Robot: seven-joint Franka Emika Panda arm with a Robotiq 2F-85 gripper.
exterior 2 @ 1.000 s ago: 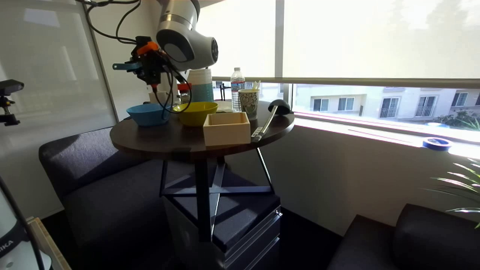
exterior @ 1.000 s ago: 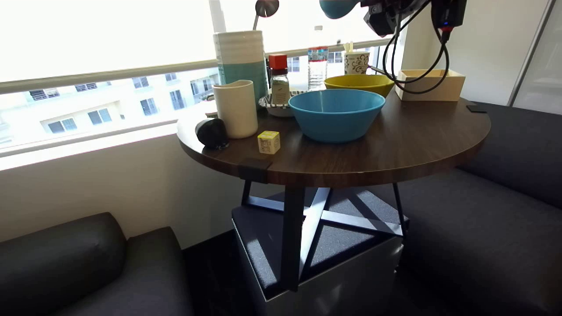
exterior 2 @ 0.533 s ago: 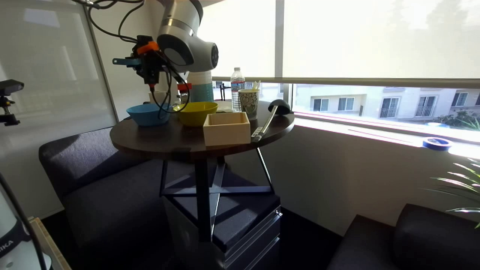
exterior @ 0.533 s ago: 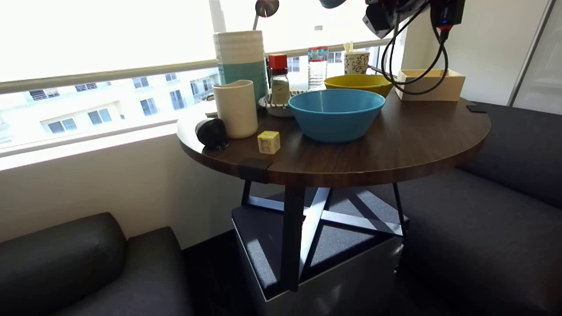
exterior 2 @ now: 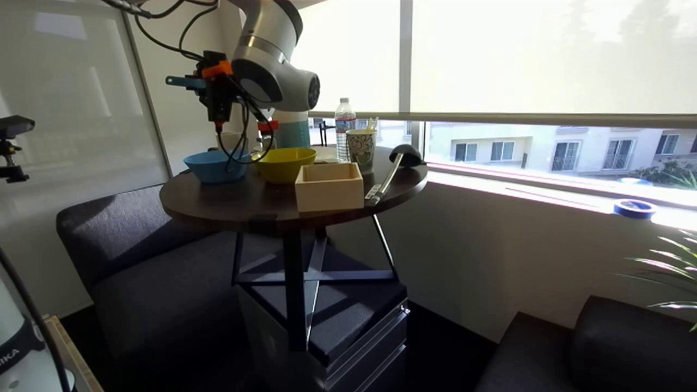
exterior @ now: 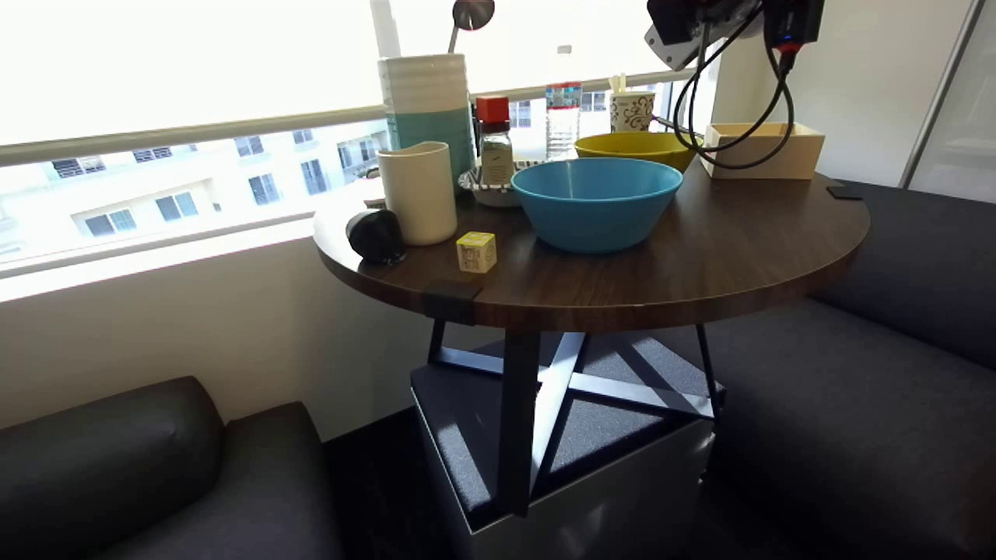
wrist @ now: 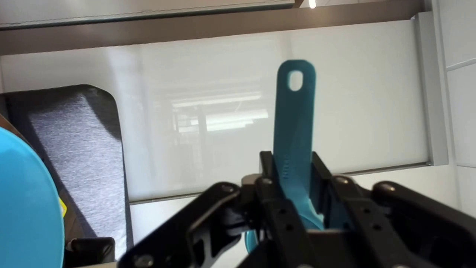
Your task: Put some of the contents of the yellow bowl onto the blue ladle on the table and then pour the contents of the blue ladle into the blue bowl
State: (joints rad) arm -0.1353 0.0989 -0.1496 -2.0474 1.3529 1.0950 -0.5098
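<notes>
My gripper (wrist: 292, 162) is shut on the handle of the blue ladle (wrist: 295, 123), which stands up between its fingers; part of the ladle's cup shows low behind the jaws, mostly hidden. In an exterior view the handle of the ladle (exterior 2: 185, 83) sticks out sideways from the gripper (exterior 2: 204, 90), high above the table (exterior 2: 218, 201). Below is the large blue bowl (exterior 2: 215, 166), also at the left edge of the wrist view, blue bowl (wrist: 26, 208). Right beside it stands the yellow bowl (exterior 2: 286, 166), partly behind the blue bowl (exterior: 597, 206) elsewhere. The bowls' contents cannot be seen.
A cream wooden box (exterior 2: 329, 188), a patterned paper cup (exterior 2: 361, 149), a water bottle (exterior 2: 344, 128) and a dark ladle (exterior 2: 405, 155) share the table. A red-capped jar (exterior: 496, 148), white cup (exterior: 420, 194) and letter block (exterior: 476, 253) are near the blue bowl. Arm cables (exterior: 739, 155) hang low.
The ladle's cup has risen out of the top of an exterior view. The gripper and ladle have tilted slightly, and the arm has shifted a little. The bowls have stayed put.
</notes>
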